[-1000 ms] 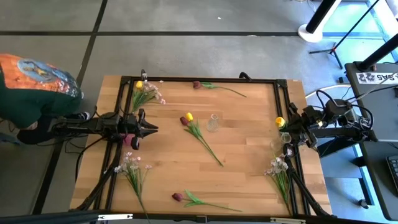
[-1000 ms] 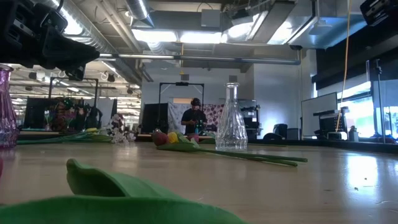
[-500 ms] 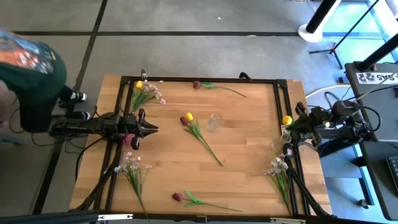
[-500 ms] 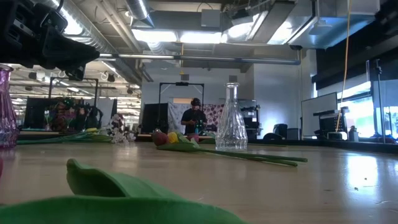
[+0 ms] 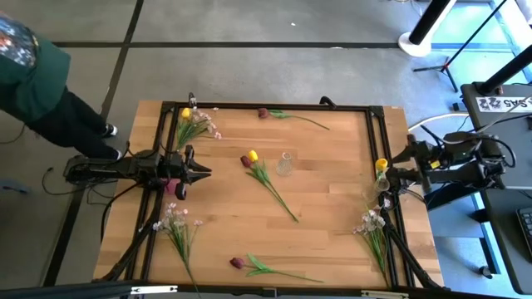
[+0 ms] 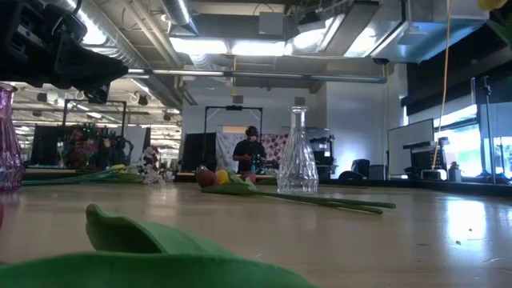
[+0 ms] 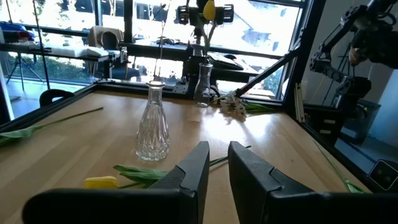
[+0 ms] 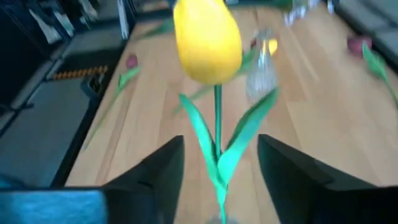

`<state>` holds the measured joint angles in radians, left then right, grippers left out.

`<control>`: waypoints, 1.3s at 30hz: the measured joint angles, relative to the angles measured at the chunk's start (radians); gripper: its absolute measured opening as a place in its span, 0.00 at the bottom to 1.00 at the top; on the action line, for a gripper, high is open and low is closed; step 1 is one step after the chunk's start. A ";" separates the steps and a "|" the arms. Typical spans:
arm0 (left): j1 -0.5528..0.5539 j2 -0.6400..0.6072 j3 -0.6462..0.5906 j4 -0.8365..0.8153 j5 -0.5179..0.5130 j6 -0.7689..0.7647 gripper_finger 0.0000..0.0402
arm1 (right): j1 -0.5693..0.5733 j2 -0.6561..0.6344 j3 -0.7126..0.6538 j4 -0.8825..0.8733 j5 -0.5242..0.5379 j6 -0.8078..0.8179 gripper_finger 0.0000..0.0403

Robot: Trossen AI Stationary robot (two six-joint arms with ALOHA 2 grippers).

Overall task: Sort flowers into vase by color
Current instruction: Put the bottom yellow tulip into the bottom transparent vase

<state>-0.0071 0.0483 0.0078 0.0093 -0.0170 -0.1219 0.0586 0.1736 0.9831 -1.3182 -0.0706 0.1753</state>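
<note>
Tulip (image 8: 208, 40) yellow, stem upright, bloom up | right fingers (image 8: 217, 186) opening around stem | left fingers (image 7: 214, 171) open

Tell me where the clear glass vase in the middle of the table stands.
In the high view the clear vase stands upright near the table's centre, just right of the yellow tulip lying there, between both arms.

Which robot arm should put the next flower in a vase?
Probably the right. Its right gripper has let go of the yellow tulip, which stands upright in the small clear vase at the table's right edge. The left gripper holds nothing.
</note>
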 joint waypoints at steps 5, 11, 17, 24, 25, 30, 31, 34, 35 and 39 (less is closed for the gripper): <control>0.000 0.000 0.000 0.000 0.000 0.000 0.14 | 0.000 0.108 0.122 -0.159 0.010 0.044 0.66; 0.000 0.000 0.000 0.000 0.000 0.000 0.14 | 0.000 0.212 0.293 -0.227 0.008 0.126 0.77; 0.000 0.000 0.000 0.000 0.000 0.000 0.14 | 0.000 0.281 0.454 -0.185 0.035 0.160 0.81; 0.000 0.000 0.000 0.000 0.000 0.000 0.14 | 0.000 0.294 0.497 -0.079 0.079 0.175 0.83; 0.000 0.000 0.000 0.000 0.000 0.000 0.14 | 0.000 0.294 0.496 -0.052 0.079 0.164 0.83; 0.000 0.000 0.000 0.000 0.000 0.000 0.14 | 0.000 0.306 0.494 0.114 0.080 0.108 0.83; 0.000 0.000 0.000 0.000 0.000 0.000 0.14 | 0.000 0.314 0.494 0.151 0.082 0.096 0.83; 0.000 0.000 0.000 0.000 0.000 0.000 0.14 | 0.000 0.329 0.494 0.245 0.090 0.059 0.83; 0.000 0.000 0.000 0.000 0.000 0.000 0.14 | 0.000 0.340 0.493 0.276 0.101 0.047 0.83; 0.000 0.000 0.000 0.000 0.000 0.000 0.14 | 0.000 0.396 0.445 0.422 0.118 0.017 0.83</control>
<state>-0.0074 0.0483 0.0078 0.0094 -0.0170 -0.1216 0.0586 0.5699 1.4280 -0.8964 0.0479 0.1928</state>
